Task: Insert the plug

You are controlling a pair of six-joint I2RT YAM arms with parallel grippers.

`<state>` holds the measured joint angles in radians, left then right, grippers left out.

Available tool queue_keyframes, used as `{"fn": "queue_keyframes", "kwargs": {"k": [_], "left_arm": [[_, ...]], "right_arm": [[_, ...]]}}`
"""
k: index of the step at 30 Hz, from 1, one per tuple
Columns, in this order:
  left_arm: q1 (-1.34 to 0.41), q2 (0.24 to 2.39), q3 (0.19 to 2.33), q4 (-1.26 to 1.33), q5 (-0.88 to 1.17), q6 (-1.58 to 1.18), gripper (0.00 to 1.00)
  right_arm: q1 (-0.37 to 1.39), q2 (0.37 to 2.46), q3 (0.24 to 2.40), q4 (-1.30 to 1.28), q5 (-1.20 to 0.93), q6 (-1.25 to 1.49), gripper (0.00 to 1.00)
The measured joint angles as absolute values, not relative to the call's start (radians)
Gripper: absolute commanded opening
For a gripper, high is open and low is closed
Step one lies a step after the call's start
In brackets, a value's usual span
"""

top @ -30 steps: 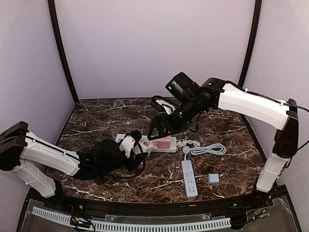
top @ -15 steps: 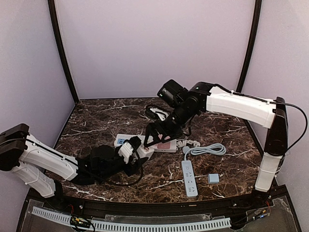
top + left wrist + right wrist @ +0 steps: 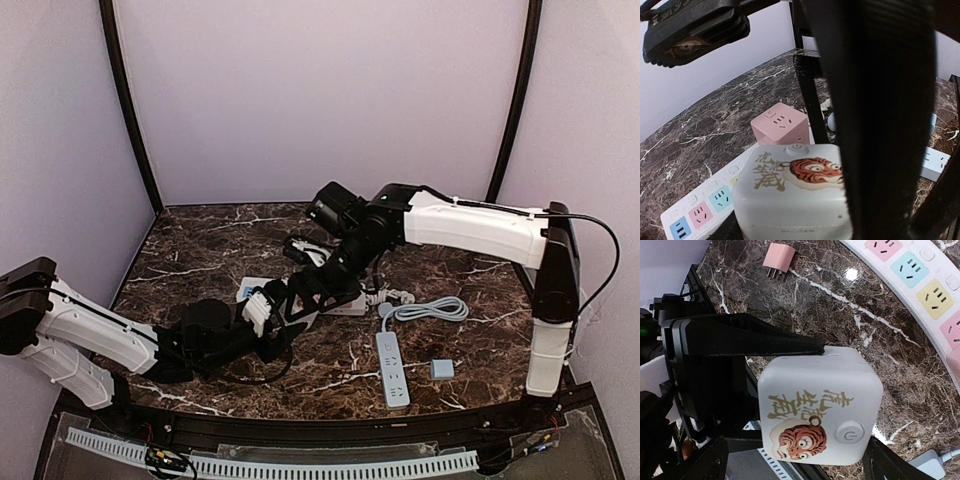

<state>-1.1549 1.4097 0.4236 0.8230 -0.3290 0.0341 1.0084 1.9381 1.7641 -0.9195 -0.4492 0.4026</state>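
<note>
A white cube plug [image 3: 820, 410] with a tiger picture and a round button hangs above the table, and my left gripper [image 3: 268, 312] is shut on it. One black left finger [image 3: 745, 337] lies along the cube's side. In the left wrist view the cube [image 3: 795, 190] fills the lower middle. My right gripper [image 3: 797, 462] is open and straddles the cube, a fingertip on either side. Its finger [image 3: 880, 120] shows as a wide black bar. The white power strip [image 3: 920, 275] with coloured sockets lies just beyond, and a pink cube [image 3: 782, 125] stands on it.
A small pink plug [image 3: 780, 257] lies loose on the marble. A blue-grey power strip [image 3: 392, 368] with a coiled cable [image 3: 430, 310] and a small blue cube [image 3: 441, 369] sit at the front right. Dark frame posts and walls bound the table.
My right arm has swung left and down until its open fingers sit around the cube held by my left gripper. Its jaws have narrowed slightly. The left arm has barely shifted.
</note>
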Motion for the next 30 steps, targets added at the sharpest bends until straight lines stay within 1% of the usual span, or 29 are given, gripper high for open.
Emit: {"fn": "queue_keyframes", "kwargs": {"k": [8,12,19,22,25,29,30], "left_arm": [[-1.155,1.410,0.421,0.834,-0.324,0.034,0.01],[-1.155,1.410,0.421,0.837,-0.322,0.034,0.01],[-1.155,1.410,0.419,0.841,-0.321,0.034,0.01],[-1.155,1.410,0.413,0.844,-0.321,0.034,0.01],[-1.155,1.410,0.405,0.844,-0.321,0.035,0.01],[-1.156,1.410,0.397,0.849,-0.321,0.037,0.01],[-1.156,1.410,0.397,0.851,-0.321,0.037,0.01]], "right_arm": [[1.016,1.979,1.801,-0.913,-0.441,0.402,0.82],[1.018,1.999,1.811,-0.912,-0.430,0.403,0.80],[1.022,2.018,1.832,-0.915,-0.411,0.399,0.69],[1.022,2.033,1.839,-0.915,-0.405,0.396,0.61],[1.022,2.046,1.843,-0.913,-0.407,0.396,0.51],[1.024,2.053,1.845,-0.912,-0.409,0.393,0.35],[1.024,2.053,1.845,-0.912,-0.410,0.393,0.30]]}}
